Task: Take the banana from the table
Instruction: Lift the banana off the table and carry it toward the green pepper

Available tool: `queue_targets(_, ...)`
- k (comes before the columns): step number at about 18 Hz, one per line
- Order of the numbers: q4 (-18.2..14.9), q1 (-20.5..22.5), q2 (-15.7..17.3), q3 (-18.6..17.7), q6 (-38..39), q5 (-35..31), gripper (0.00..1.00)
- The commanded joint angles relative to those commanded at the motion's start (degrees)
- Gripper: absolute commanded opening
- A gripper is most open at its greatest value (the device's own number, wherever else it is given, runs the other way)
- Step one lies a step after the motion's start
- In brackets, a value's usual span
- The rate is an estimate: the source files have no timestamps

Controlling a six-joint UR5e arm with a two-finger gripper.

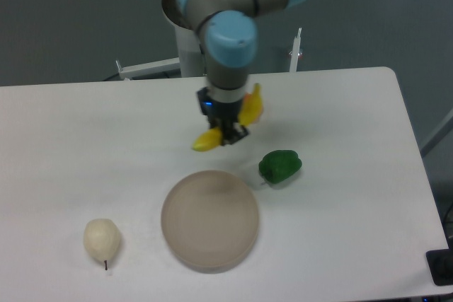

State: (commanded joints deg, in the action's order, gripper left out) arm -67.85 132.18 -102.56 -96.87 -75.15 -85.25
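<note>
The desk (pixel 340 245) has a smooth, matt white top. The banana (pixel 249 107) is smooth bright yellow with a slight sheen. The green pepper (pixel 280 165) looks glossy, like plastic. The round plate (pixel 209 220) is matt beige-grey. The pear (pixel 102 239) is pale and dull. The arm (pixel 228 40) wears smooth blue plastic caps over grey metal; the tool (pixel 228 134) is dark and matt.
</note>
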Motion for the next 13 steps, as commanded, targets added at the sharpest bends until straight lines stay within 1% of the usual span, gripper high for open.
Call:
queue_targets(2, -0.4, 0.4, -4.6, 5.7, 0.2, -0.2, 0.01)
queue_targets(3, -1.7, 0.4, -7.5, 9.0, 0.1, -1.0, 0.02)
queue_targets(4, -2.3, 0.4, -9.1, 10.5, 0.0, -2.3, 0.02)
queue_targets(9, -1.4, -0.2, -12.5, 12.2, -0.2, -3.7, 0.02)
queue_targets(13, -1.5, 0.1, -15.6, 16.6, -0.9, -3.8, 0.01)
